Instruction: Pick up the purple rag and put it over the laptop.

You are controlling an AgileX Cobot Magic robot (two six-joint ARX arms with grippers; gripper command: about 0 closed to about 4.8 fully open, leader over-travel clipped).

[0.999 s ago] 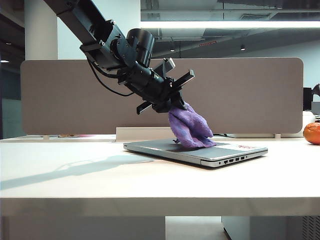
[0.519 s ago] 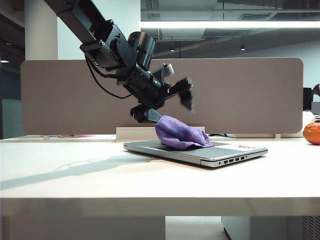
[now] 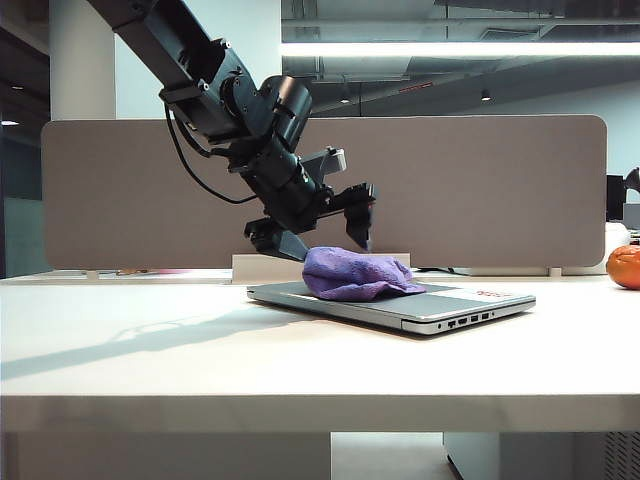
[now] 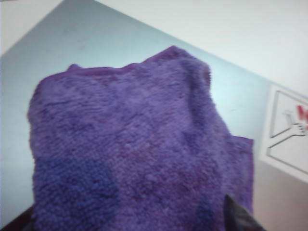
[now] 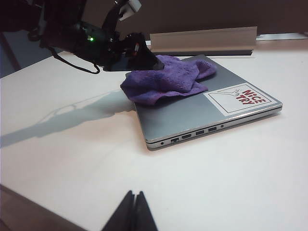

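The purple rag (image 3: 356, 275) lies in a crumpled heap on the closed silver laptop (image 3: 455, 306), covering the lid's rear-left part. My left gripper (image 3: 320, 232) hovers just above the rag, open, its fingers spread to either side and holding nothing. In the left wrist view the rag (image 4: 134, 154) fills most of the frame over the lid (image 4: 77, 38), and two dark fingertips show at the edge. From the right wrist view I see the rag (image 5: 166, 82), the laptop (image 5: 192, 120) with its white sticker (image 5: 243, 98), and my right gripper (image 5: 134, 194) shut and empty over bare table.
An orange (image 3: 624, 267) sits at the table's far right. A grey divider panel (image 3: 480, 190) runs along the back, with a low white riser (image 5: 202, 38) just behind the laptop. The table's front edge (image 3: 320, 400) is near the camera.
My left gripper has opened and let go of the rag. The rag has dropped from hanging into a heap on the laptop lid. The left wrist has tilted downward.
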